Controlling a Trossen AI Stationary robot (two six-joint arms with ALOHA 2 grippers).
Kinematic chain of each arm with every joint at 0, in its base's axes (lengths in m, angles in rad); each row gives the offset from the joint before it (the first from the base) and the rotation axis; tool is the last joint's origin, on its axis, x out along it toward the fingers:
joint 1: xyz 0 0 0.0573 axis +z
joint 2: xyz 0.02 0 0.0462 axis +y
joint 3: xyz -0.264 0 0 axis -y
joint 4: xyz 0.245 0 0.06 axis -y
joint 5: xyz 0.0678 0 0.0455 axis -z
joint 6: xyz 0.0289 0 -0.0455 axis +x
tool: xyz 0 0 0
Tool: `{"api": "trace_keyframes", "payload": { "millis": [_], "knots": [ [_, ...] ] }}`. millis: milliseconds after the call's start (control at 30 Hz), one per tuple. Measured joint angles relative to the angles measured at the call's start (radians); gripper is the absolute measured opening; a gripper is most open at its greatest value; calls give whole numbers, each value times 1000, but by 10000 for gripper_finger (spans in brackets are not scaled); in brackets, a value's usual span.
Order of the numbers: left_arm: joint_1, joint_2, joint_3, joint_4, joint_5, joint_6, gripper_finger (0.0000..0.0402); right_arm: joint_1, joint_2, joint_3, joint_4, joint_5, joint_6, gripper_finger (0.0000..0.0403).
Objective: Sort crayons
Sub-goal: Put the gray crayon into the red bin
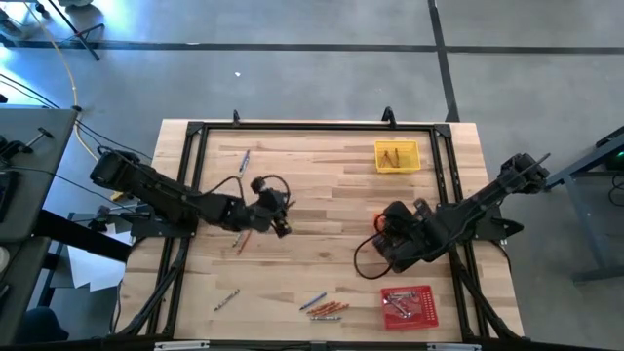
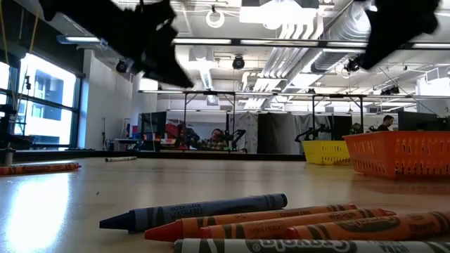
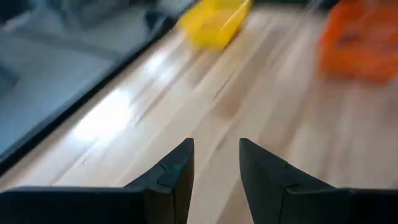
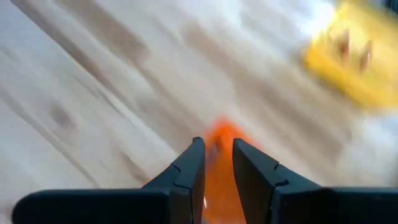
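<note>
I see my left gripper [image 3: 216, 163] above the surface [image 1: 322, 195] mid-left, jaws apart and empty. My right gripper [image 4: 216, 163] hovers at the orange tray [image 4: 219, 162], jaws slightly apart, nothing clamped. Crayons [image 1: 325, 308] lie near the front edge, with more in the yellow tray [image 1: 397, 156] and red tray [image 1: 409, 306].

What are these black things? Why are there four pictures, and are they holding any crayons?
They are two robot arms with pinching grippers. One picture looks down from above, one peeks level across the wooden table, and two ride on the wrists. Loose wax crayons lie close to the low camera. A yellow mesh tray and a red mesh tray hold some too. The left gripper is open and empty, above bare wood. The right gripper hovers over something orange and blurred; whether it holds anything, I cannot tell.
</note>
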Motion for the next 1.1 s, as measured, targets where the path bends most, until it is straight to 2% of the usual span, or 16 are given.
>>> {"api": "trace_keyframes", "payload": {
  "millis": [267, 367, 467, 600, 733, 867, 1100],
  "knots": [
    [178, -24, 0, -600, 149, -234, 115, -7, 0, 141, 88, 310, -290, 73],
    [246, -24, 0, -788, 169, -282, 115, -22, 0, 152, 110, 383, -368, 73],
    [317, -24, 0, -881, 175, -287, 115, -49, 0, 152, 115, 414, -409, 73],
    [424, -24, 0, -861, 174, -288, 115, -90, 0, 152, 115, 417, -452, 73],
    [531, -24, 0, -739, 184, -310, 115, -125, 0, 152, 115, 417, -486, 73],
    [620, -24, 0, -662, 253, -244, 115, -147, 0, 152, 115, 405, -508, 73],
    [756, -24, 0, -663, 344, -172, 115, -153, 1, 152, 115, 394, -533, 73]
  ]
}}
